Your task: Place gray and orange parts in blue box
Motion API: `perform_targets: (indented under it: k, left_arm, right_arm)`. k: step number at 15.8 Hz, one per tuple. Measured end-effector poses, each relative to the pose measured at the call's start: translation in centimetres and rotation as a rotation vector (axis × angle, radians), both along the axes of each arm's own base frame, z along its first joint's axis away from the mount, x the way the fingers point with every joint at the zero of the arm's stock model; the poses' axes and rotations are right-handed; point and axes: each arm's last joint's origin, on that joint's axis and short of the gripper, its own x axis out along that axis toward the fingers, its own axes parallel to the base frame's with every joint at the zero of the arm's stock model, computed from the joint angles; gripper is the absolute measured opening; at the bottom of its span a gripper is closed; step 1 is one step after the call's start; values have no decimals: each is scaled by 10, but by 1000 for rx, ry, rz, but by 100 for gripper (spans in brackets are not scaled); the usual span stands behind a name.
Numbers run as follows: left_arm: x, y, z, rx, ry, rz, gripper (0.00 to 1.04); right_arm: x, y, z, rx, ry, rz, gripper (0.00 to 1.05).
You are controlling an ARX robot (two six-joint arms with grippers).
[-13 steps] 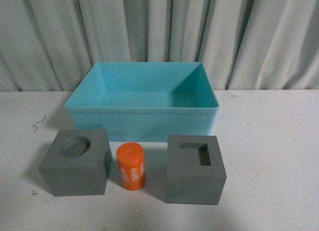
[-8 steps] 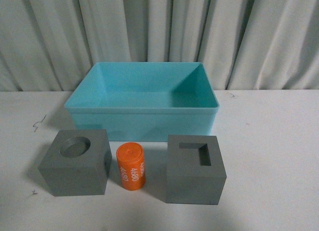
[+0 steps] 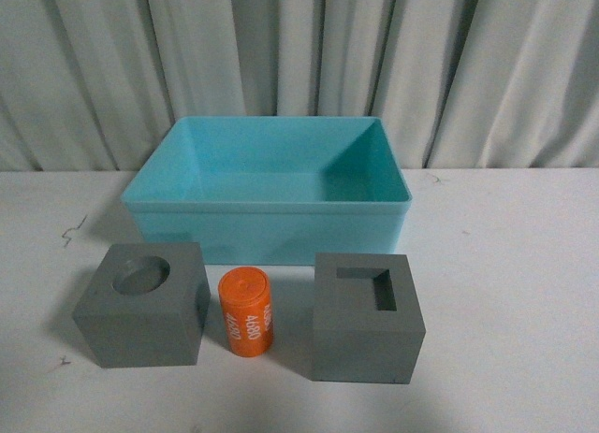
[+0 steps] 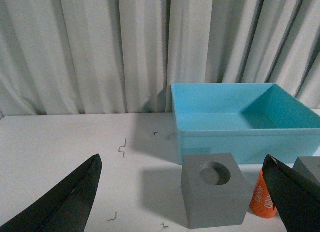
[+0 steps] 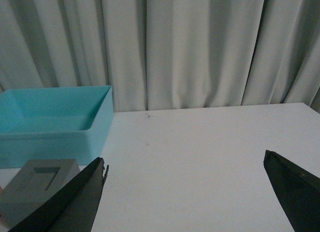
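The blue box (image 3: pixel 267 209) stands empty at the back middle of the white table. In front of it stand, left to right, a gray cube with a round hole (image 3: pixel 142 304), the orange cylinder (image 3: pixel 246 312) with white numerals, and a gray cube with a rectangular hole (image 3: pixel 366 316). No arm shows in the front view. My left gripper (image 4: pixel 182 164) is open, wide apart around nothing, high above the table and short of the round-hole cube (image 4: pixel 214 196) and the orange cylinder (image 4: pixel 261 197). My right gripper (image 5: pixel 185 164) is open over bare table; the rectangular-hole cube (image 5: pixel 37 189) lies well away from the fingers.
Gray pleated curtains hang behind the table. Small dark scratch marks (image 3: pixel 71 231) dot the tabletop left of the box. The blue box also shows in the left wrist view (image 4: pixel 245 119) and the right wrist view (image 5: pixel 50 122).
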Motion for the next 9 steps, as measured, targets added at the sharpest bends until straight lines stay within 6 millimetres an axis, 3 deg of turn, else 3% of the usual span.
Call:
perform_targets:
  k: [9]
  left_arm:
    - [0,0,0,0,0,0,98]
  right_arm:
    - [0,0,0,0,0,0,98]
